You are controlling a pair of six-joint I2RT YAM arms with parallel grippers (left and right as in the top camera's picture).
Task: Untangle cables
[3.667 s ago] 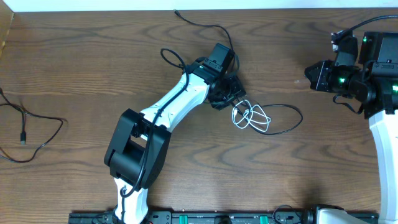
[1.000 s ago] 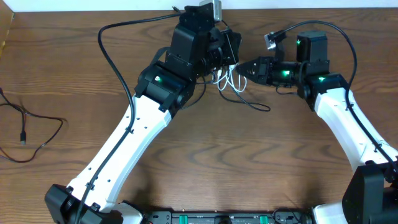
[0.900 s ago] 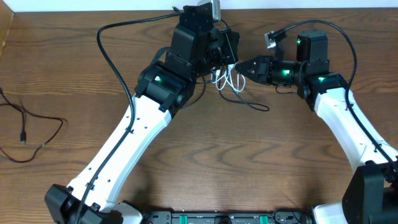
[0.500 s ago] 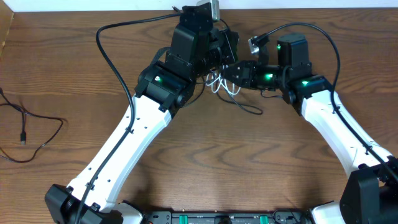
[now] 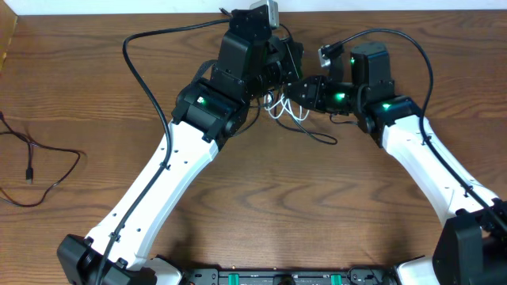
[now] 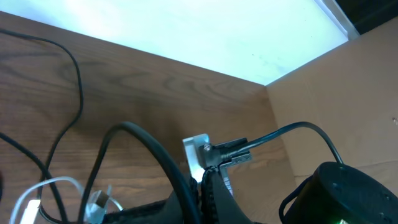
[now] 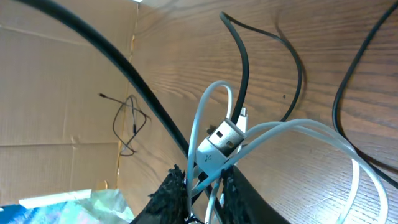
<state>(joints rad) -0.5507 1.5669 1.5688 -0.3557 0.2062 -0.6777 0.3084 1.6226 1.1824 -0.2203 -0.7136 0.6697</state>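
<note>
1. White cable (image 5: 285,111) and black cable (image 5: 318,137): tangled together near the middle of the table's (image 5: 333,222) far edge, apparently held between both arms so they could be pulled apart.
2. Left gripper (image 5: 279,70): jaws closed; what they pinched was hidden.
3. Right gripper (image 7: 205,186): jaws nipped around the white cable, just below its plug.
4. Second black cable (image 5: 30,172): lay loose by the left edge, well apart.
5. Containers: none seen.
</note>
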